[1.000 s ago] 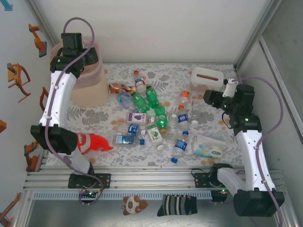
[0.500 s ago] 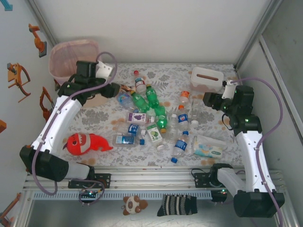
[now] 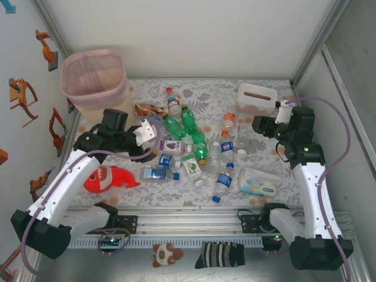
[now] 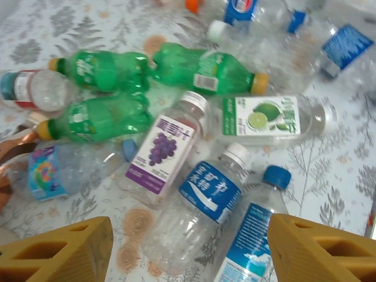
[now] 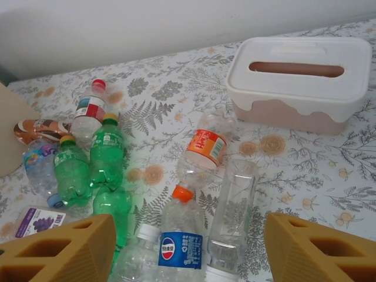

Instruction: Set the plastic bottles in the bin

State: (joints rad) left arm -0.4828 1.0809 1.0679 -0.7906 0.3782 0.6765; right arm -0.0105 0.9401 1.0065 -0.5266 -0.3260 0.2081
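The left tool [image 4: 189,249] hangs wide open and empty over the bottles [image 4: 205,70] lying mid counter [image 3: 217,94], so it should drop straight down, maybe onto the grape bottle [image 4: 164,150], squeeze its middle, then carry it to the far-left bin [image 3: 97,104].

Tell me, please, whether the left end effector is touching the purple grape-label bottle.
Apart. In the left wrist view, the left end effector is open, and its fingers sit at the frame's bottom corners, visibly clear of the grape-label bottle.
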